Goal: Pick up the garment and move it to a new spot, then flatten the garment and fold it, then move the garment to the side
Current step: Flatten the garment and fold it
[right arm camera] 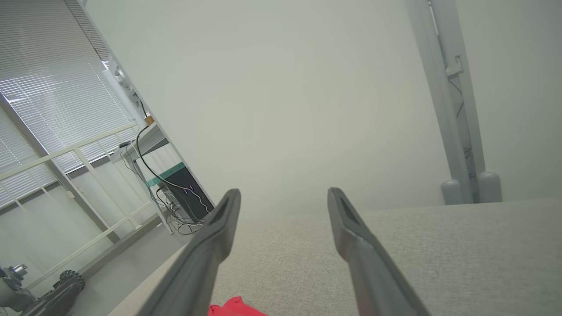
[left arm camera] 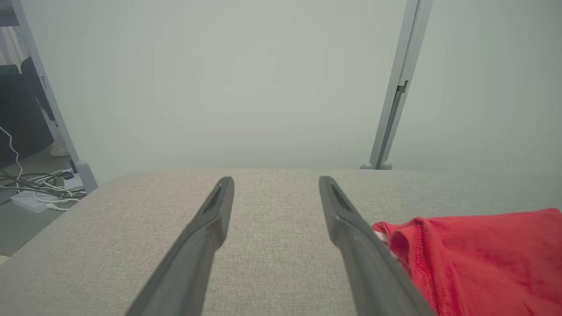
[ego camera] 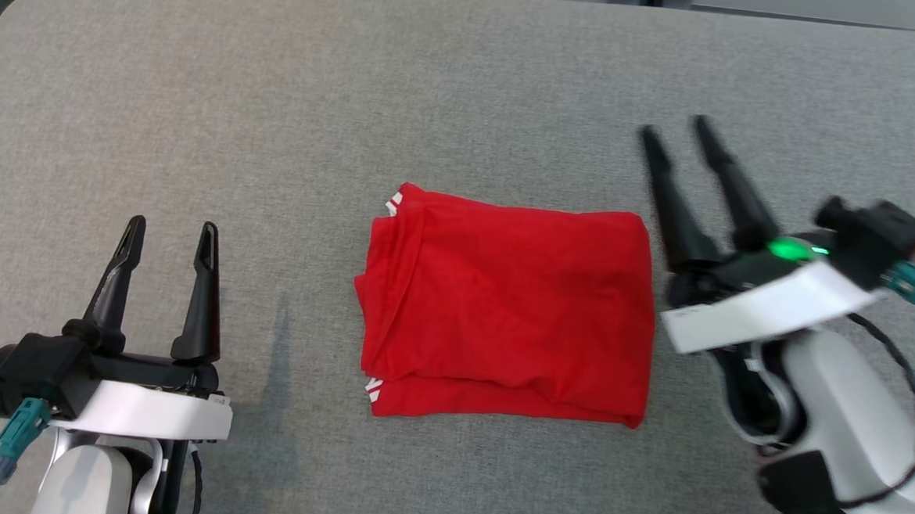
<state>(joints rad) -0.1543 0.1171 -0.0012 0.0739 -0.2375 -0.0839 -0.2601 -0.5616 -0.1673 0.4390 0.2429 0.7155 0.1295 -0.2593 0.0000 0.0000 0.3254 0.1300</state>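
Two sets of jaws, both spread wide and holding nothing. I see the folded red garment point(ego camera: 510, 307) lying mid-desk point(ego camera: 200, 79) between them: right jaws just beside its right edge, not touching it; left jaws well apart, toward the desk's near-left corner.

The left gripper point(ego camera: 172, 226) hangs over the left side of the bench point(ego camera: 466, 93), toward its near edge. Its two dark fingers are spread apart and empty and point at the far edge, with the pale forearm below. The right gripper point(ego camera: 676, 127) reaches farther out on the right side, leaning leftward, fingers parted and holding nothing, a green light lit on its wrist.
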